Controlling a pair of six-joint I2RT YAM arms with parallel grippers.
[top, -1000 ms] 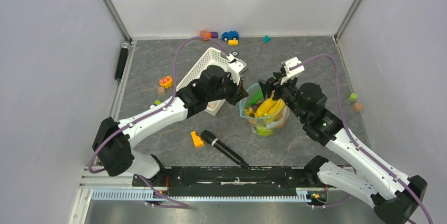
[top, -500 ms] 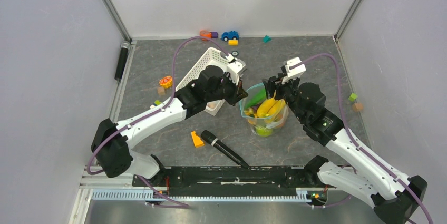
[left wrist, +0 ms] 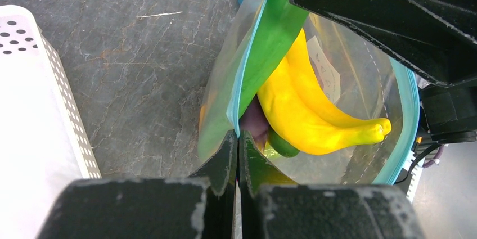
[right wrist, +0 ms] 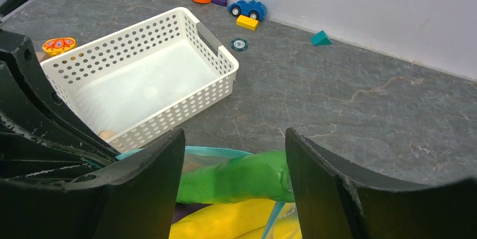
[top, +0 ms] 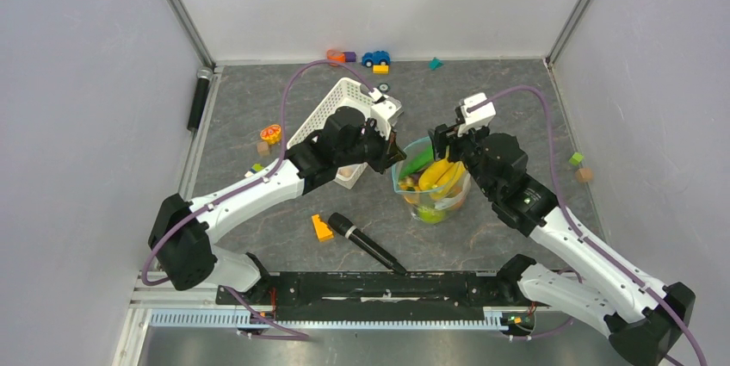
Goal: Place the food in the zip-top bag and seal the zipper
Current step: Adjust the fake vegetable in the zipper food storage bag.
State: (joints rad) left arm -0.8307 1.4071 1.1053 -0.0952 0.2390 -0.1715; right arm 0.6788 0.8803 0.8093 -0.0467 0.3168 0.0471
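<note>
The clear zip-top bag [top: 433, 187] stands open mid-table with its light-blue zipper [left wrist: 248, 62] along the mouth. Inside lie yellow bananas [top: 441, 174], a green cucumber [top: 417, 160], a purple eggplant [left wrist: 254, 122] and other food low down. The cucumber [right wrist: 236, 177] sticks out over the rim. My left gripper [top: 397, 152] is shut on the zipper edge [left wrist: 237, 132] at the bag's left rim. My right gripper [top: 441, 138] is open, its fingers [right wrist: 152, 177] either side of the cucumber's end, above the bag's far rim.
A white slotted basket [top: 336, 112] lies behind the left gripper. A black microphone [top: 365, 242] and an orange block [top: 321, 227] lie near the front. Toy car [top: 375, 58] and blocks sit at the back wall; small cubes [top: 580, 166] at the right.
My right gripper has drifted slightly left and back over the bag's mouth. The left gripper keeps its hold on the rim without moving.
</note>
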